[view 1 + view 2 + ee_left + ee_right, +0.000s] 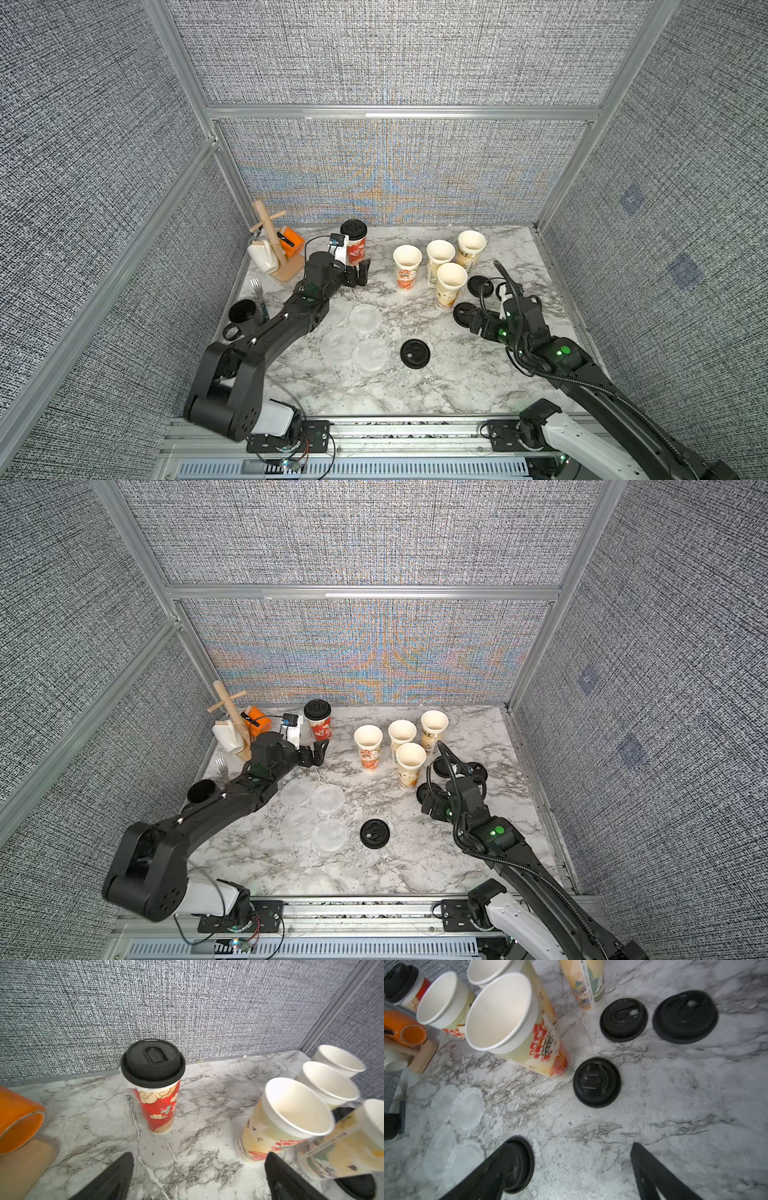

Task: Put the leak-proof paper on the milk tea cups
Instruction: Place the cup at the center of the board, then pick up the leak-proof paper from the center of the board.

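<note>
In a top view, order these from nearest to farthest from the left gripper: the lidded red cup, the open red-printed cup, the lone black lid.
From the left gripper:
1. lidded red cup, just behind the fingers.
2. open red-printed cup, to its right.
3. lone black lid, mid-table, toward the front.

The right gripper [574, 1145] hung over the marble tabletop [675, 1105], jaws spread wide with only bare stone between them. One finger [483, 1174] crossed in front of a black lid [522, 1159] lying flat. Farther off, a second lid [597, 1082] lay just beside the foot of the closest open cup [502, 1012], and two more lids [623, 1019] sat side by side beyond it. Other open cups [440, 999] crowded behind. To the left, blurred film discs [467, 1109] lay in two overlapping pairs. At the far left stood a lidded red cup [402, 982] and an orange mug [406, 1030] on a wooden rack [423, 1055].
</note>
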Controlling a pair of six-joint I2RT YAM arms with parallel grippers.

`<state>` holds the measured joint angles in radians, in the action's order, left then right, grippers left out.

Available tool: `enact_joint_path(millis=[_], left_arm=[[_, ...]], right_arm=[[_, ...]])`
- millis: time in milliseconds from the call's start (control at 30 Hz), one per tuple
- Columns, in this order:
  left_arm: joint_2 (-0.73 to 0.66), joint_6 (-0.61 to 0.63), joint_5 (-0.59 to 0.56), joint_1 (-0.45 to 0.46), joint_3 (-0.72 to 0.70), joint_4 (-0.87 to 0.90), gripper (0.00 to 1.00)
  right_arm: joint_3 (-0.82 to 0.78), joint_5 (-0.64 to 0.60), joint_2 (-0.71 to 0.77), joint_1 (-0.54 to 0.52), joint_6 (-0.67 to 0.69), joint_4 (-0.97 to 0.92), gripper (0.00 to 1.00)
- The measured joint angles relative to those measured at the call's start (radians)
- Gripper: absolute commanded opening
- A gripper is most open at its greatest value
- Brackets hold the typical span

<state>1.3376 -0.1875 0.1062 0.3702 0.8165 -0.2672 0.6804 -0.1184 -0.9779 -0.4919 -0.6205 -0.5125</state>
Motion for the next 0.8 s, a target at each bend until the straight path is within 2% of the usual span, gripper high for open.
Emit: enact_joint_path(millis=[67, 233, 333, 433, 500, 600, 800], left_arm=[[-0.071, -0.031, 0.000, 0.000, 0.023, 0.119, 0.99], [-0.204, -0.151, 0.002, 0.000, 0.056, 0.464, 0.98], [-0.258, -0.239, 0.017, 0.000, 0.062, 0.664, 0.92], [-0.280, -0.291, 0.025, -0.014, 0.093, 0.847, 0.84], [-0.252, -0.304, 0.024, -0.047, 0.129, 0.937, 0.74], [-0.143, -0.306, 0.036, -0.110, 0.151, 1.018, 0.68], [0.168, -0.274, 0.055, -0.215, 0.235, 1.140, 0.57]], right_arm=[[0.038, 0.013, -0.034, -0.055, -0.008, -0.028, 0.89], [0.151, 0.037, -0.168, -0.275, -0.023, -0.090, 0.88], [0.198, 0.034, -0.241, -0.368, -0.035, -0.093, 0.88], [0.211, 0.042, -0.286, -0.400, -0.035, -0.085, 0.87], [0.214, 0.048, -0.304, -0.405, -0.032, -0.078, 0.87], [0.223, 0.057, -0.318, -0.406, -0.008, -0.070, 0.86], [0.220, 0.076, -0.306, -0.402, 0.057, -0.050, 0.86]])
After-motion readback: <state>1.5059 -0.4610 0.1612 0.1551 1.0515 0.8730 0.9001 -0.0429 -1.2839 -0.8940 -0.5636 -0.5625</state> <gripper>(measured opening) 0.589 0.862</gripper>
